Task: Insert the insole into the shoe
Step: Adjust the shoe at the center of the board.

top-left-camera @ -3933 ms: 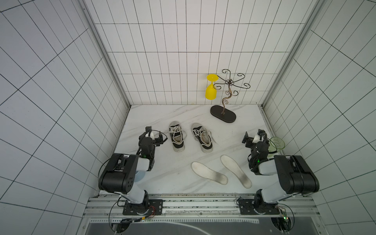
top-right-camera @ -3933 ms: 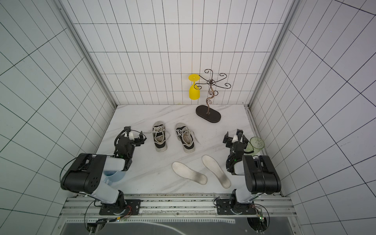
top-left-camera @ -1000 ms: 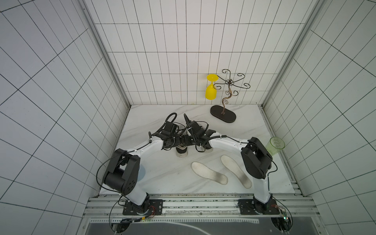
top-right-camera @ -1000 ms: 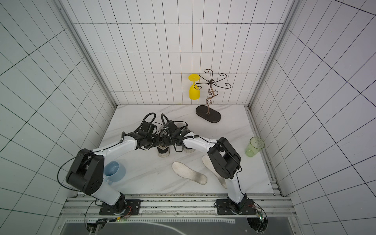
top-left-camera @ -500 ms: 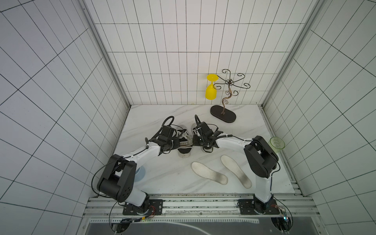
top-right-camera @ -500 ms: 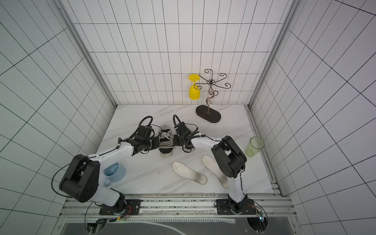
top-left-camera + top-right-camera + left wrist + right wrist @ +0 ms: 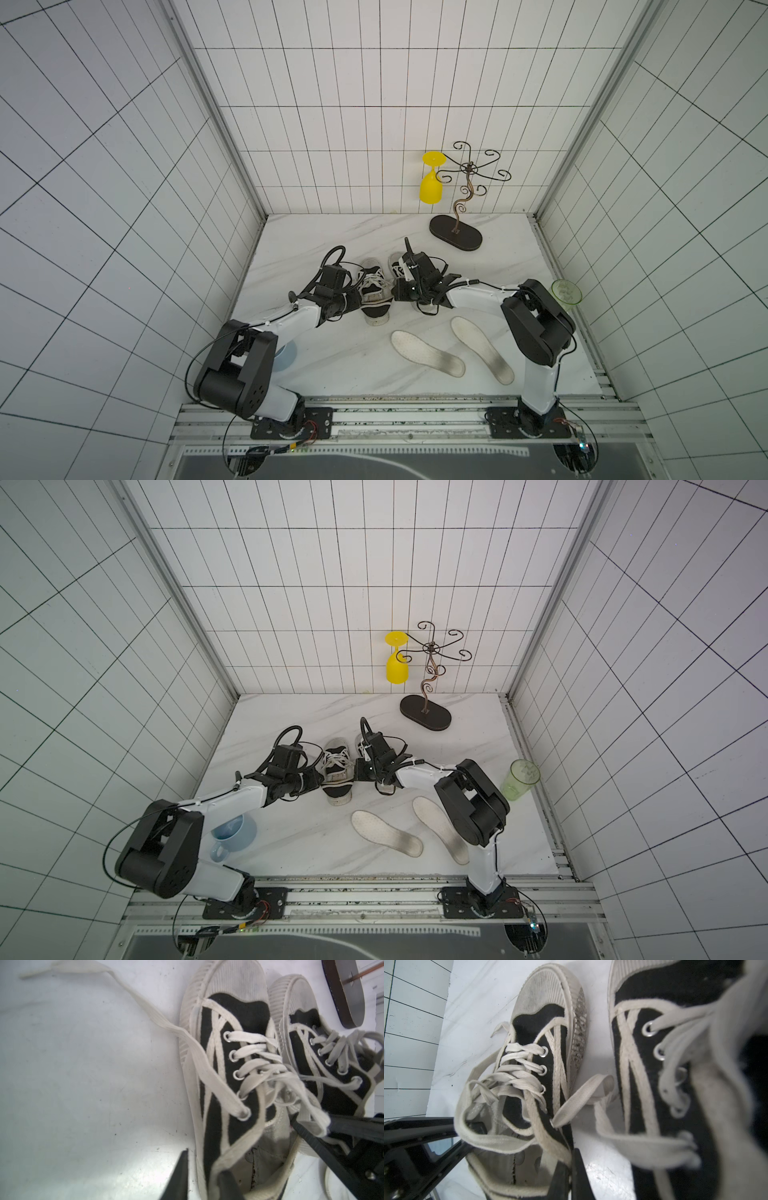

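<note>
On the white marble tabletop point(image 7: 324, 249), the right gripper point(image 7: 571, 1159) clenches the collar of the left black-and-white canvas shoe point(image 7: 375, 296) while the left gripper point(image 7: 204, 1162) straddles its opposite wall, jaws parted.

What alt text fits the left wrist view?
Close-up of a black-and-white shoe on a white table, its laces loose, with the left gripper straddling one side of its opening and the right gripper pinching the opposite side. A second shoe stands beside it.

Left claw point(image 7: 204, 1164) parted; right claw point(image 7: 571, 1158) clamped tight; tips nearly facing.
</note>
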`<state>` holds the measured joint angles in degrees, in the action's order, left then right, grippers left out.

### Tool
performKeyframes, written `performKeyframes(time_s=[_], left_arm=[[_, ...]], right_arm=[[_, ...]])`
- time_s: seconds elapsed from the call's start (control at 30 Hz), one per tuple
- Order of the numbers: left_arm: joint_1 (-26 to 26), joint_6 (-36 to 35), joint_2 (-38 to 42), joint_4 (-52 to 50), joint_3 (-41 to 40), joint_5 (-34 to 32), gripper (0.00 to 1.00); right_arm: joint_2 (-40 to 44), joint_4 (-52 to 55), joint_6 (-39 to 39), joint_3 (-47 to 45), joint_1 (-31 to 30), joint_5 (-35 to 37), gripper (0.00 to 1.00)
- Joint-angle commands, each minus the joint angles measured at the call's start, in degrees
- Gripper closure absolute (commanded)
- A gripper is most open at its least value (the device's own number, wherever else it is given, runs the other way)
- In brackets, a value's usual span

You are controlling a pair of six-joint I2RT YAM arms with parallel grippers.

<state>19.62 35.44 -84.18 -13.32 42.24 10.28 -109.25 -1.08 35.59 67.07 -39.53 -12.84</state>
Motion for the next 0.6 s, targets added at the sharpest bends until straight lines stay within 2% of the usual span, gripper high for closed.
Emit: performKeyframes(time_s=[0.0, 0.13, 0.23, 0.3, 0.37, 0.47, 0.57], left_arm=[[2.15, -4.60, 2.35, -9.17, 5.63, -6.53, 0.61], [2.44, -9.95, 2.27, -16.09, 12.32, -9.86, 0.57], [3.09, -13.98, 4.43, -19.21, 16.16, -11.42, 0.70], [3.96, -17.23, 6.14, -18.99, 18.51, -9.55, 0.72], [6.68, -21.66, 5.86, -17.54, 21.16, -4.73, 0.72], [10.59, -26.90, 0.76, -19.13, 24.15, -4.74, 0.73], [11.25, -29.93, -5.14, -21.83, 26.10, -2.40, 0.75]], right_arm=[[1.32, 3.12, -2.44, 1.35, 2.07, 1.23, 0.98], [0.64, 1.64, -2.66, 3.04, 1.20, -0.31, 0.98], [0.27, 0.49, -2.42, 3.11, 0.68, -1.28, 0.96], [0.56, -0.15, -2.12, 2.83, 0.43, -1.56, 0.96], [1.32, -2.07, -1.82, 1.92, 0.25, -2.22, 0.96], [2.02, -4.21, -0.78, 0.58, 0.13, -2.28, 0.95], [1.25, -4.97, -0.35, 0.56, 0.12, -2.77, 0.95]])
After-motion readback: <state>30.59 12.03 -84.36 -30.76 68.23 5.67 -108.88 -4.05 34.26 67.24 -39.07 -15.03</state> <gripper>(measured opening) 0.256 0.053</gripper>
